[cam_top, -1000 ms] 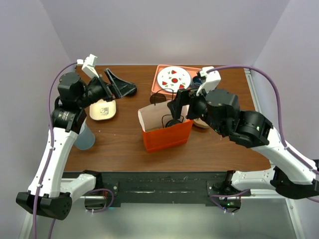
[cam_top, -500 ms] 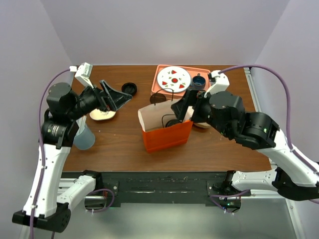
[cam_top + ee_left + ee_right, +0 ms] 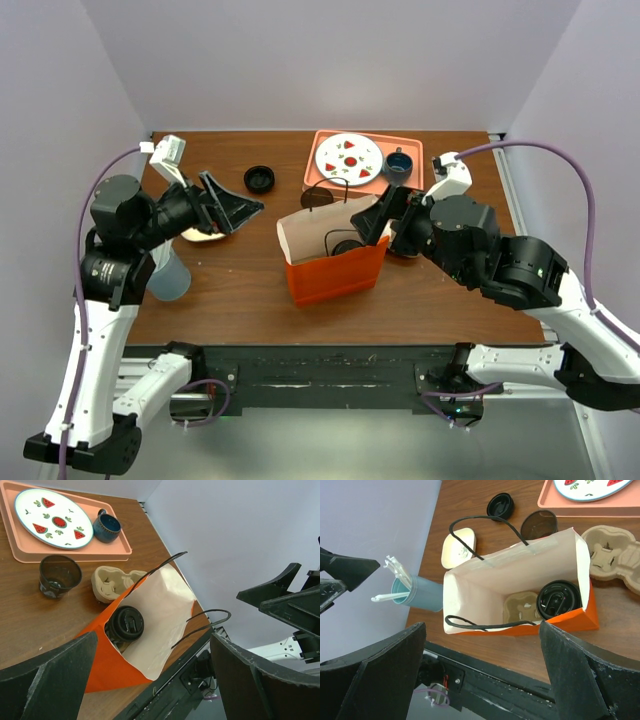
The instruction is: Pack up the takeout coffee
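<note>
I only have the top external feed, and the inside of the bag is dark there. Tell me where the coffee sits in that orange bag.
Observer: In the right wrist view, the takeout coffee stands lid-up on the floor of the orange bag, at one end.
Operator: Report what else is in there.
Observer: A pulp cup carrier lies right beside it. I cannot tell whether the cup sits in one of its slots.
Operator: Now give me the blue tumbler's contents.
Observer: The blue tumbler holds white plastic utensils and stands apart from the bag.
</note>
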Robot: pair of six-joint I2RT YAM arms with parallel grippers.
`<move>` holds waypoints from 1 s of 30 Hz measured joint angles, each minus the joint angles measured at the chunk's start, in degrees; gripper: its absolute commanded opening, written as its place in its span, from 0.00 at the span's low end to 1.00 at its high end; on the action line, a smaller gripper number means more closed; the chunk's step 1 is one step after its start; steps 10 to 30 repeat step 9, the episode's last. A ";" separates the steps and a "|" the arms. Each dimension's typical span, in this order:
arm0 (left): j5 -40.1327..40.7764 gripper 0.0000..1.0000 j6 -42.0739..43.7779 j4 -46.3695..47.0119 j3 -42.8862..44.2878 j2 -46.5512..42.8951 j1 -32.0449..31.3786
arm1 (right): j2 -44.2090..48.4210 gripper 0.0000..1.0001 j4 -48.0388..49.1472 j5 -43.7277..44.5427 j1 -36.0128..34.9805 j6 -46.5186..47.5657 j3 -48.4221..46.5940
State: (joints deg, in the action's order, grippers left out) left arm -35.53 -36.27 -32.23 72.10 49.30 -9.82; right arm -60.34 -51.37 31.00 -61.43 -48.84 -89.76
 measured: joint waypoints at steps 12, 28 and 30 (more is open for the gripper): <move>-0.11 1.00 -0.07 -0.02 0.00 -0.15 0.00 | 0.81 0.99 0.50 1.11 0.00 0.22 0.00; -0.11 1.00 -0.07 -0.02 0.00 -0.15 0.00 | 0.81 0.99 0.50 1.11 0.00 0.22 0.00; -0.11 1.00 -0.07 -0.02 0.00 -0.15 0.00 | 0.81 0.99 0.50 1.11 0.00 0.22 0.00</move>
